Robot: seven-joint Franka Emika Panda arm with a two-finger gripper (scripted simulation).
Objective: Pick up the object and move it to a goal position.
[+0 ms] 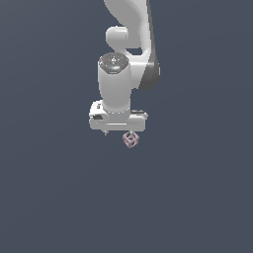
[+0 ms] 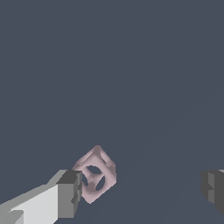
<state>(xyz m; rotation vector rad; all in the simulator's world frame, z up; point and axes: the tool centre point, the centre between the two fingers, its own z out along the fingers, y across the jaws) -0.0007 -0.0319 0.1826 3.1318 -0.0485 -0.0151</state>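
Arm pointing straight down, its hand [image 1: 123, 132] spread wide. In the wrist view one finger pad [image 2: 70, 192] only overlaps the small pink lattice cube [image 2: 95, 175], while the other pad [image 2: 213, 189] stands well apart at 3 o'clock. The cube [image 1: 130, 139] sits off-centre and still below the fingertips, so nothing is clamped; closing now would not reach it.
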